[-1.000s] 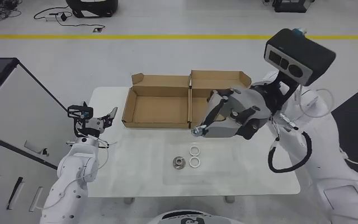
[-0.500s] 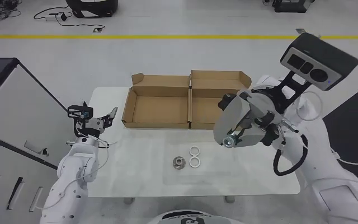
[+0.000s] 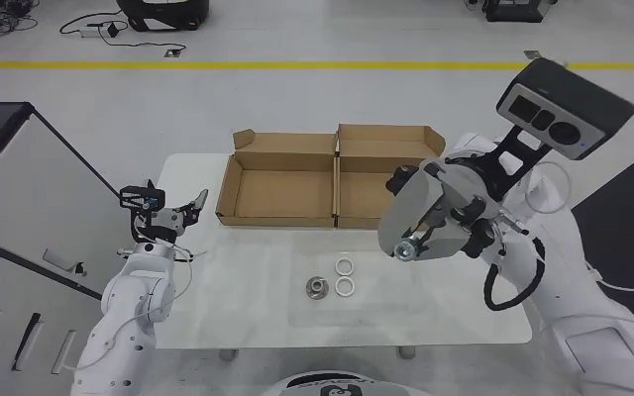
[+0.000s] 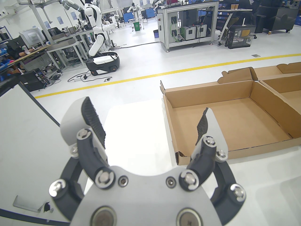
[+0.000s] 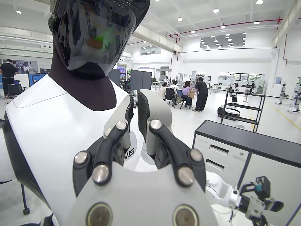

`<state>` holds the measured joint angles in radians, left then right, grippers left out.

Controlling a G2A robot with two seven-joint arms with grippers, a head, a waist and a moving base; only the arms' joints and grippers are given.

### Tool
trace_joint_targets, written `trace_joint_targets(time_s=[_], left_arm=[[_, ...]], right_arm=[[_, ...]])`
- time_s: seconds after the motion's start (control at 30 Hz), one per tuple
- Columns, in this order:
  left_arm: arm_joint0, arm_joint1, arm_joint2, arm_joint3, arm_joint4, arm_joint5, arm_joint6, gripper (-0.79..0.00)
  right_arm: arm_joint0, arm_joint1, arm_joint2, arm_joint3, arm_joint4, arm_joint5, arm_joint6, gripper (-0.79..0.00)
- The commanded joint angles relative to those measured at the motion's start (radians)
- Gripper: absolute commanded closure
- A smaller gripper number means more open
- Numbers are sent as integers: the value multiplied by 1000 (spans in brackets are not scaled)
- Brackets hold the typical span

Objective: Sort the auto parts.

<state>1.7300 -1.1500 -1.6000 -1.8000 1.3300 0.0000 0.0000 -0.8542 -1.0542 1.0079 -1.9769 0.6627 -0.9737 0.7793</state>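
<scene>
A small threaded metal bolt is pinched between the fingers of my right gripper, which is shut on it and turned up toward the robot's chest. In the top view that gripper hangs above the table, just in front of the right cardboard box. Two white rings and a metal hub lie on the white table near its middle. My left gripper stands open with nothing in it over the table's left edge, short of the left cardboard box.
Both shallow boxes sit side by side at the table's far half, flaps raised at the back. A white slanted panel stands left of the table. A bare stretch of table lies in front of the parts.
A second ago my right gripper was farther left, by the seam between the boxes; it swung right and toward the table's front with the bolt, then held still. The left arm has not moved.
</scene>
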Motion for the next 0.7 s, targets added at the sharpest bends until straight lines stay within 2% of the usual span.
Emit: trace_joint_targets(time_s=[0.0,0.2,0.33,0.67], left_arm=[[0,0,0,0,0,0,0,-785],[0,0,0,0,0,0,0,-785],[0,0,0,0,0,0,0,-785],[0,0,0,0,0,0,0,-785]], right_arm=[[-12,-1,5,-11,-11,13,-17,0],[-104,-3,42,-62,-55,-32,-76,0],[-142,-3,69,-95,-64,-39,-74,0],[-142,-3,69,-95,-64,-39,-74,0]])
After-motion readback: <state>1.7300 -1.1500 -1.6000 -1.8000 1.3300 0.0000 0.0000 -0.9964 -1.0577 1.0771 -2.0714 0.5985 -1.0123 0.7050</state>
